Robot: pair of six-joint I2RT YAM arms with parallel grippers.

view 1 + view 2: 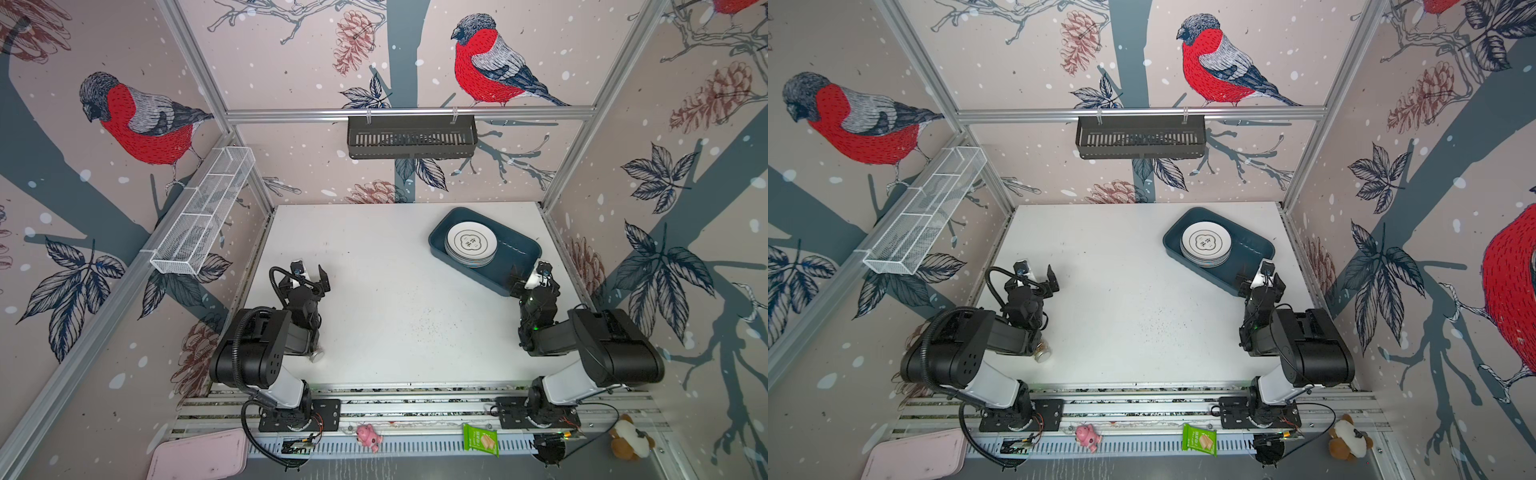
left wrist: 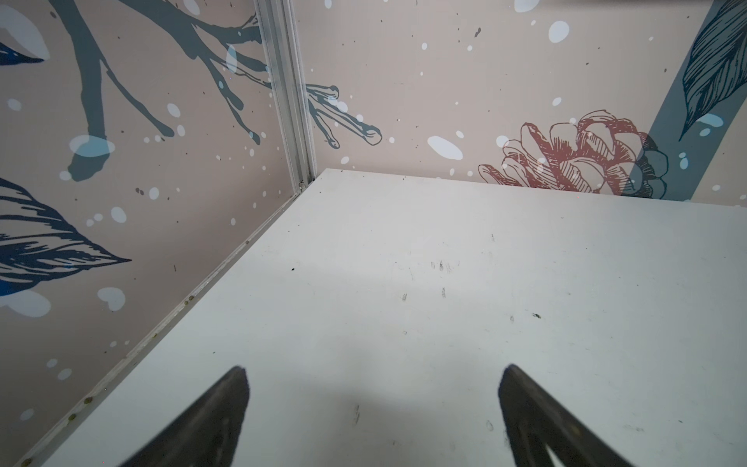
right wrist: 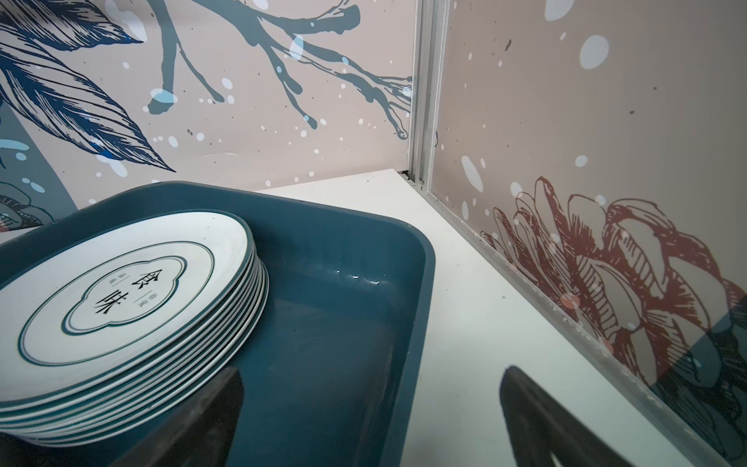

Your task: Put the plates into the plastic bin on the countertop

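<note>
Black fingers point(image 3: 537, 412) of the right end effector point(image 3: 372, 372) fill the foreground of its wrist view, spread wide with nothing between them. One hangs over the plastic bin's point(image 3: 343, 242) near end, and its partner is outside the wall over the white surface point(image 3: 465, 307). Inside the bin the plates point(image 3: 121, 291) sit as one nested stack with a cloud-outline design on top. The stack is at the end nearest the surface's far edge, which keeps the plates flat and steady and leaves the other half of the bin bare. In both top views the bin lies askew by the far right corner of the surface. The left end effector point(image 2: 376, 370) is likewise spread apart and empty, folded near its base by the left edge. No plate shows outside the bin, so the task looks finished, and both arms seem parked clear of the stack.
</note>
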